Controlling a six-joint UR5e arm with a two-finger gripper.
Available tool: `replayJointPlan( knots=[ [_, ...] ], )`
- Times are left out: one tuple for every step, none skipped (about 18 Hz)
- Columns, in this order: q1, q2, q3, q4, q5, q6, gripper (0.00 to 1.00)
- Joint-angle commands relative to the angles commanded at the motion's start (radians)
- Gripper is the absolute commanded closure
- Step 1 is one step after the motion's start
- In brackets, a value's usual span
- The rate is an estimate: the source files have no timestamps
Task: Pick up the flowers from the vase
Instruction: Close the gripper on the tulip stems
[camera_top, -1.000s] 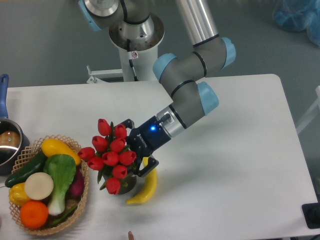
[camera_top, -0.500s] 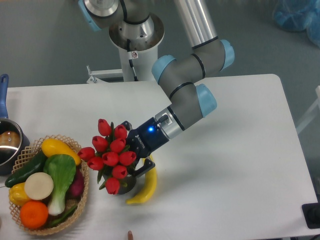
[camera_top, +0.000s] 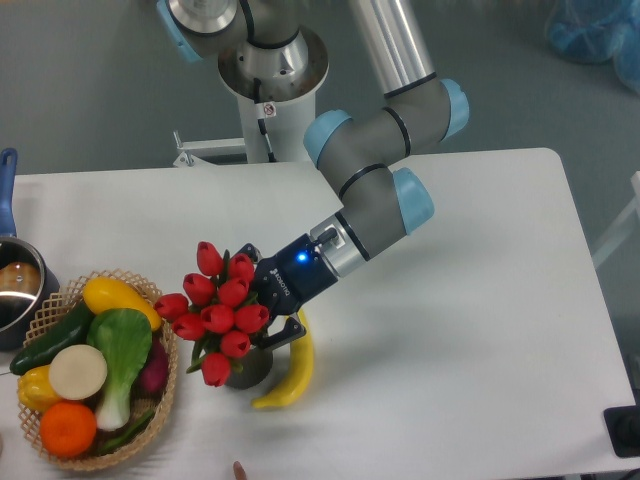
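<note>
White table (camera_top: 480, 330) with rounded corners fills most of the view, evenly lit, soft shadows. Grey-green floor (camera_top: 90, 90) behind its far edge. Crumpled blue plastic bag (camera_top: 595, 35) on the floor, top right. Dark object (camera_top: 625, 430) just beyond the table's near right corner, cut off by the frame.

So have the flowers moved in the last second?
Yes, slightly. The flowers have shifted a little left and down, toward the basket, with the claw at their stems. The banana beside them has not moved.
</note>
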Motion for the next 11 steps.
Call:
replayJointPlan(
  knots=[
    [0.0, 0.0, 0.0, 0.0, -0.006, 0.002, 0.46],
    [0.002, 0.0, 0.0, 0.0, -0.012, 0.002, 0.46],
    [0.002, 0.0, 0.002, 0.0, -0.018, 0.002, 0.52],
    [0.002, 0.002, 0.0, 0.0, -0.02, 0.002, 0.52],
    [0.003, 0.002, -0.002, 0.0, -0.02, 0.002, 0.52],
    [0.003, 0.002, -0.003, 0.0, -0.02, 0.002, 0.52],
    [0.003, 0.002, -0.005, 0.0, -0.02, 0.002, 0.52],
    [0.003, 0.002, -0.005, -0.002, -0.02, 0.002, 0.52],
    [0.005, 0.003, -0.005, 0.0, -0.02, 0.002, 0.52],
    [0.005, 0.003, -0.005, -0.002, -0.021, 0.002, 0.53],
    [0.005, 0.003, -0.005, 0.0, -0.02, 0.002, 0.54]
  ],
)
